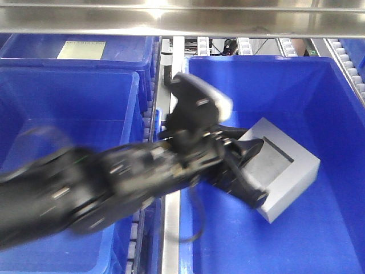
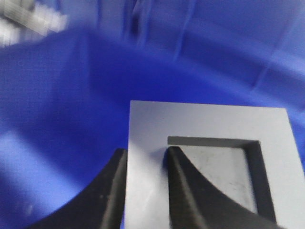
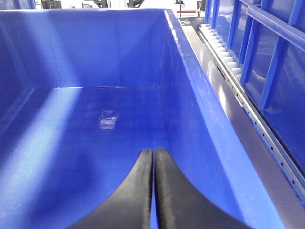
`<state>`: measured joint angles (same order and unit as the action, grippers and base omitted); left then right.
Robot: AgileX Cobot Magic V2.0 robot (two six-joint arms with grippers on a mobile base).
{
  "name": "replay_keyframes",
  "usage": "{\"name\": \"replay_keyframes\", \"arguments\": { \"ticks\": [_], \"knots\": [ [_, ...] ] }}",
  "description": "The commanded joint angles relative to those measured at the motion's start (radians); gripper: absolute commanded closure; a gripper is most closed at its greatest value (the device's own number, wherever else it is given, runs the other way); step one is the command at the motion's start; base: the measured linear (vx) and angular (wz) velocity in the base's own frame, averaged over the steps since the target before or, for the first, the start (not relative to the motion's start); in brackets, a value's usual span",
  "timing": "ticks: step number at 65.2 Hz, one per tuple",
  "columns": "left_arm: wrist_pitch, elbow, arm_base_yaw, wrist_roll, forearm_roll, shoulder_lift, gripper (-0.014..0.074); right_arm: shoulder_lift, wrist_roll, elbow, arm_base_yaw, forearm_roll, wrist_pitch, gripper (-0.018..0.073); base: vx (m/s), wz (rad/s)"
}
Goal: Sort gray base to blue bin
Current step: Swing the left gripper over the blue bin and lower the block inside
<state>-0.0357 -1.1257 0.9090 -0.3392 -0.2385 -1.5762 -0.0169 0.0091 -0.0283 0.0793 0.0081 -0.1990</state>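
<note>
The gray base (image 1: 288,171) is a matte block with a square recess, tilted inside the right-hand blue bin (image 1: 256,85). My left gripper (image 1: 256,171) is shut on one wall of the base, one finger in the recess and one outside. The left wrist view shows the base (image 2: 209,129) clamped by the left gripper (image 2: 147,151) over the blue bin's floor (image 2: 71,95). I cannot tell whether the base touches that floor. My right gripper (image 3: 154,150) is shut on nothing, above the floor of a blue bin (image 3: 190,86); it does not show in the front view.
Another blue bin (image 1: 68,103) lies under my left arm, with a further one (image 1: 34,48) behind it holding a pale sheet (image 1: 82,49). A metal rail (image 1: 171,240) separates the bins. A steel shelf edge (image 1: 182,23) runs overhead. A roller track (image 3: 214,43) borders the bin on the right.
</note>
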Motion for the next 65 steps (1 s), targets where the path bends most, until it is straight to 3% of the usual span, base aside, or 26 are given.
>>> {"name": "replay_keyframes", "arguments": {
  "ticks": [1, 9, 21, 50, 65],
  "knots": [
    [0.052, -0.142, 0.005, -0.027, 0.012, -0.046, 0.0603, 0.001, -0.009, 0.000, 0.000, -0.008, 0.051, 0.0564, 0.00, 0.00],
    [0.145, -0.254, 0.005, -0.027, 0.015, -0.142, 0.0603, 0.001, -0.009, 0.000, 0.000, -0.008, 0.051, 0.0564, 0.00, 0.00],
    [0.262, -0.369, 0.005, -0.013, 0.114, -0.285, 0.0603, 0.001, -0.009, 0.000, 0.000, -0.008, 0.051, 0.0564, 0.00, 0.00],
    [0.252, -0.382, 0.005, -0.015, 0.118, -0.384, 0.0572, 0.001, -0.009, 0.000, 0.000, -0.008, 0.051, 0.0564, 0.00, 0.00],
    [0.271, -0.381, 0.005, -0.015, 0.118, -0.402, 0.0456, 0.001, -0.009, 0.000, 0.000, -0.008, 0.051, 0.0564, 0.00, 0.00]
  ]
}}
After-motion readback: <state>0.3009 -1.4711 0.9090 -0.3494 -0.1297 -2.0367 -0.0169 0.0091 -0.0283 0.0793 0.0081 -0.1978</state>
